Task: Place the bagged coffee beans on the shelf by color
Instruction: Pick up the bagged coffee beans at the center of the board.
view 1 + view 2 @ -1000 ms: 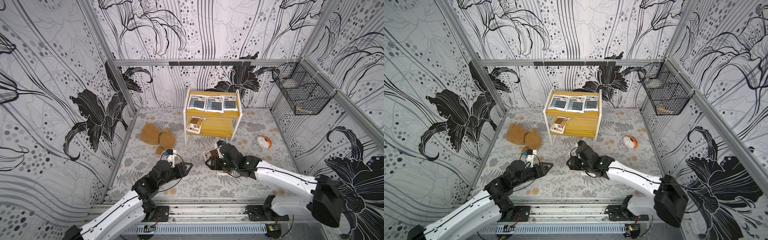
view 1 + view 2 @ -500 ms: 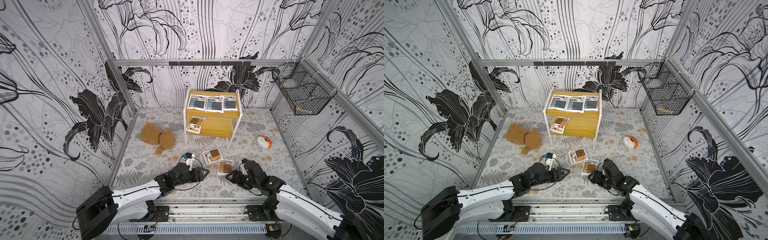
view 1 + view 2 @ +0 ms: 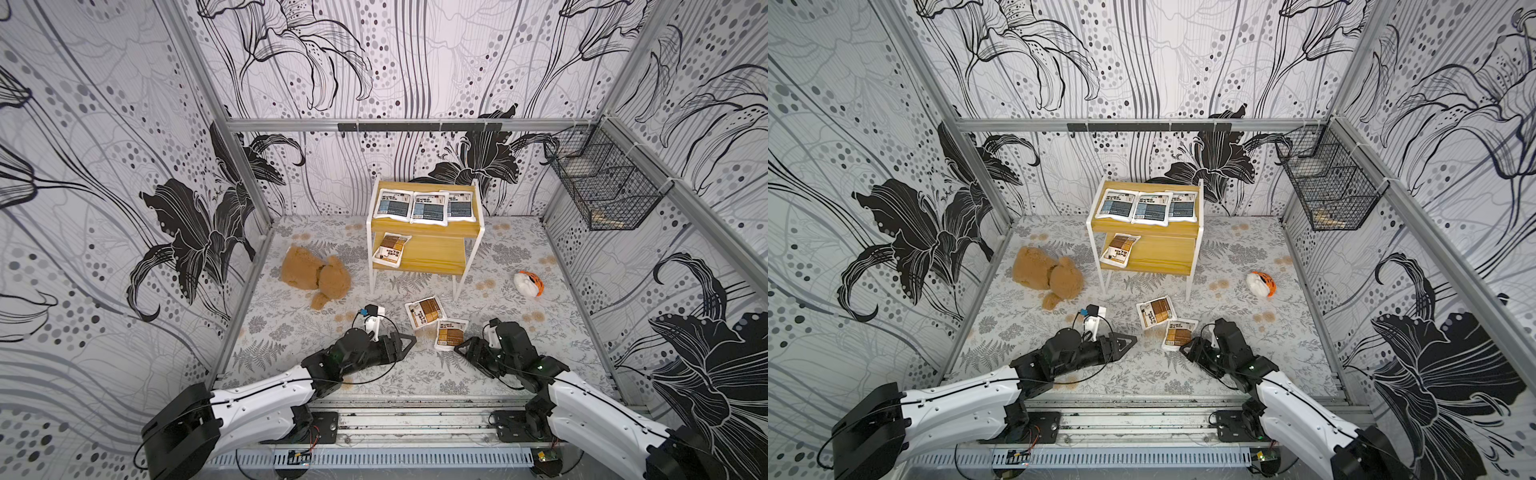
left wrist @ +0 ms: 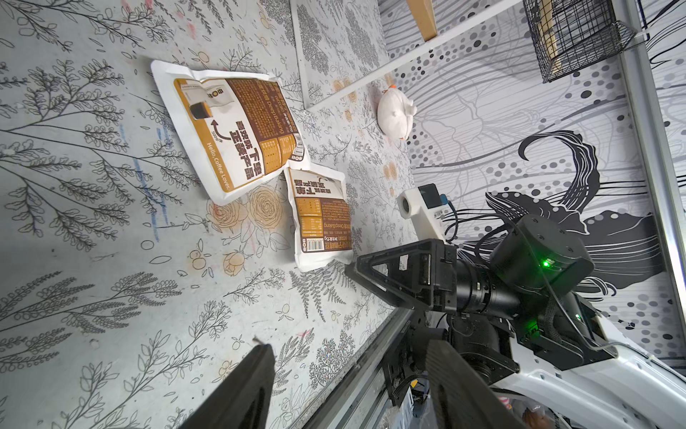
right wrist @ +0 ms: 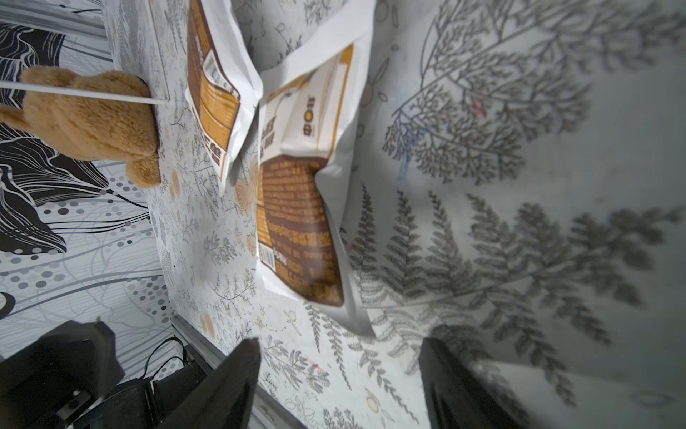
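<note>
Drawn back toward the near rail (image 3: pixel 415 415), left gripper (image 3: pixel 409 342) and right gripper (image 3: pixel 460 347) hang spread and empty. Shelf (image 3: pixel 436 257) carries three blue-grey pouches (image 3: pixel 429 206) above, one brown pouch (image 3: pixel 389 249) below. Two floor pouches (image 3: pixel 424 311) touch corners in front of it.

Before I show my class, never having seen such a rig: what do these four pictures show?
A robot with two white arms, each ending in a black two-fingered hand. Two pictures look down from overhead; two come from wrist cameras. On the shelf, three blue-grey coffee pouches lie on top, one brown pouch below. Two more brown pouches lie touching on the floor, which also holds a teddy bear and a white-and-orange toy. The left hand and right hand are open, holding nothing.
</note>
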Tool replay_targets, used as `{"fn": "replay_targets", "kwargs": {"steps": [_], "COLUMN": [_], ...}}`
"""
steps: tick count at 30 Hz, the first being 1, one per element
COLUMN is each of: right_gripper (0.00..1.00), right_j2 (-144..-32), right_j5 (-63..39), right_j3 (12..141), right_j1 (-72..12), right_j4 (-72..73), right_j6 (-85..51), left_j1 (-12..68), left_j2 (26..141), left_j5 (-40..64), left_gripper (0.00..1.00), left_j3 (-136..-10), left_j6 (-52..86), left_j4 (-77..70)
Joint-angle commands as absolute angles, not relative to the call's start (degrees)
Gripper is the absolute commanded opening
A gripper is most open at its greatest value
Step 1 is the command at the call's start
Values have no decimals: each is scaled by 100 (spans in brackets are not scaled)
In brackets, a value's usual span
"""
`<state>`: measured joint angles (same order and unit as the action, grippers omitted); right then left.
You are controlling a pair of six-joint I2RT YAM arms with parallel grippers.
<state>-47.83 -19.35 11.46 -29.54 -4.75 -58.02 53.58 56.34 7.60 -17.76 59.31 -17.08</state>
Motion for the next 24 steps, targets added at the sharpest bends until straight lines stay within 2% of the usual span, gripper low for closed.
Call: {"fn": "replay_targets", "kwargs": {"steps": [1,4,7,11,16,24], "right_gripper": [71,68,60,38,17,5], "right_j2": [-5084,-5420,-5635,-5739,-5564,-4914], "right_j5": [-1922,-1951,-1934,-1876,-1749,-1378], "right_j3": [1080,1169,1243,1348,1497,2256], "right_j1": [-2840,-2795,-2786,-2786,-2786,-2782], "right_j4": [-296,-112,19,57,-217,-1767], "right_j6": [-5742,-5658,-5608,-5538,-5402,-4834], "left_j1": [5379,5379,5379,5379,5377,5379], "left_j2": [5453,5373,5326,5221,5119,5101], "left_j5": [583,554,530,477,422,435], "left_gripper": [70,70,70,70,70,71], "left_j3": [-1719,-1689,-1639,-1590,-1556,-1591], "left_j6": [5928,5933,5965,5999,6004,6051], "left_j4": [-1629,-1574,-1551,-1490,-1380,-1389]}}
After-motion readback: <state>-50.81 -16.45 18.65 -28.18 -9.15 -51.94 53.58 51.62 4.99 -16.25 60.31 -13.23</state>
